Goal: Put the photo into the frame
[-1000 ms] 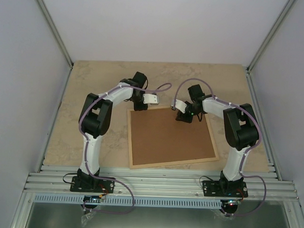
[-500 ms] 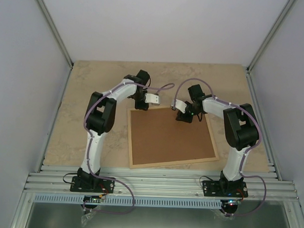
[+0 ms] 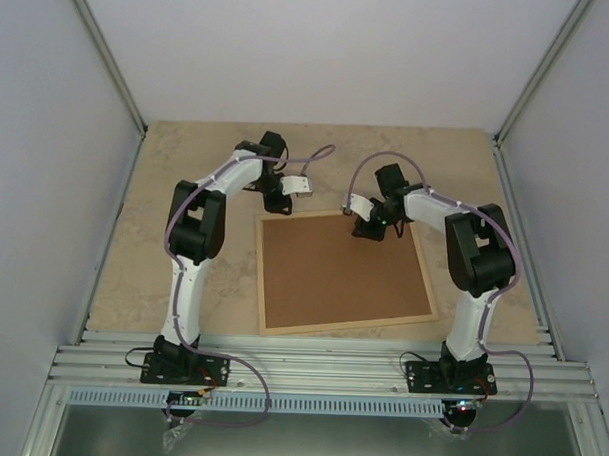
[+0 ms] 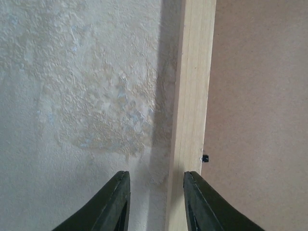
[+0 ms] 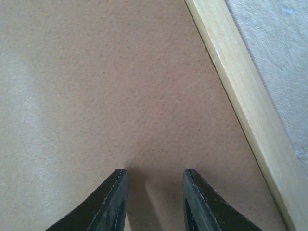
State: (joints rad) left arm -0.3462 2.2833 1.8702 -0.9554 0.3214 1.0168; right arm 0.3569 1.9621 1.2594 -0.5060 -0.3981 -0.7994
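Note:
The pale wood frame [image 3: 346,327] lies flat on the table with the brown backing board [image 3: 343,269] filling it. The photo is hidden. My left gripper [image 3: 278,203] is open and empty at the frame's far left corner. In the left wrist view it [image 4: 156,192] straddles the frame's wood rail [image 4: 192,96], one finger over the table and one at the rail's inner edge by the board [image 4: 260,96]. My right gripper [image 3: 367,230] is open and empty just above the board near the far edge. The right wrist view shows it [image 5: 155,192] over the board [image 5: 120,86], with the rail [image 5: 240,86] to the right.
The beige stone-patterned table [image 3: 184,254] lies around the frame. A small black retaining tab [image 4: 205,158] sits at the rail's inner edge. Grey enclosure walls stand on the left, right and far sides, and an aluminium rail [image 3: 320,361] runs along the near edge.
My left arm has swung its wrist toward the far side and the left gripper has shifted slightly back at the frame's corner. The right gripper has hardly moved.

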